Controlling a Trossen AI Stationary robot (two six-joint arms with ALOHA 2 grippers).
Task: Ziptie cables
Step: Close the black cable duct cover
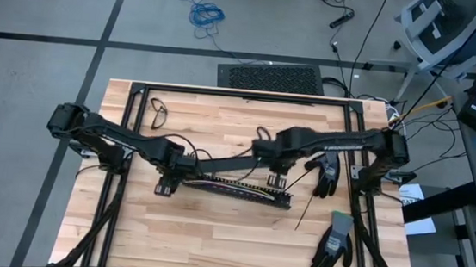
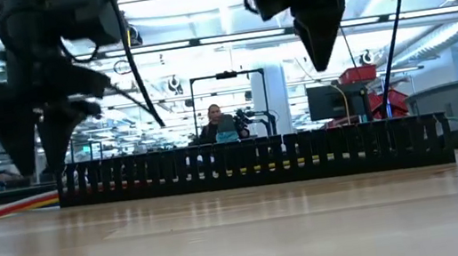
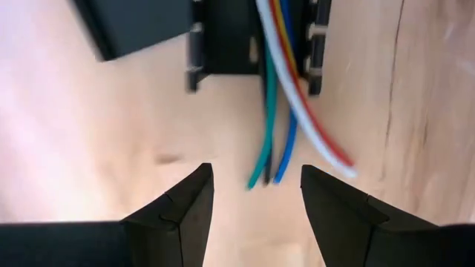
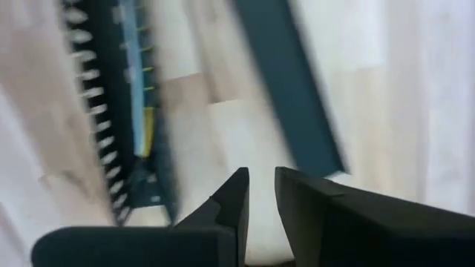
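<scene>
Wooden table [image 1: 212,235] with black frame rails around it. Slotted black cable duct [image 1: 231,188] lies mid-table, long axis roughly left-right in the high view, slightly skewed; in the low view it spans most of the width as a comb-like wall [image 2: 252,162].

Clutter: two dark work gloves, one [image 1: 328,174] just right of the duct's right end, the other [image 1: 333,242] nearer the front right corner. A thin black strip [image 1: 307,210] lies between them, diagonal. A small black wire loop [image 1: 158,113] sits near the back left. A person [image 2: 213,123] is seated far behind the table.

The cables [image 3: 286,111] run lengthwise inside the duct, same long axis. Loose ends (white, red, blue, green, plus a dark one) stick out of the duct's left end onto bare wood, fanned slightly; red/yellow tips visible at table level [image 2: 20,207].

Left gripper [image 3: 256,194] hovers just off that left end, jaws wide apart, nothing between them, wire tips just ahead of the gap.

Right gripper [image 4: 261,194] is above the duct's right part, fingers nearly closed with a narrow gap, empty; blurry, duct teeth off to one side.
</scene>
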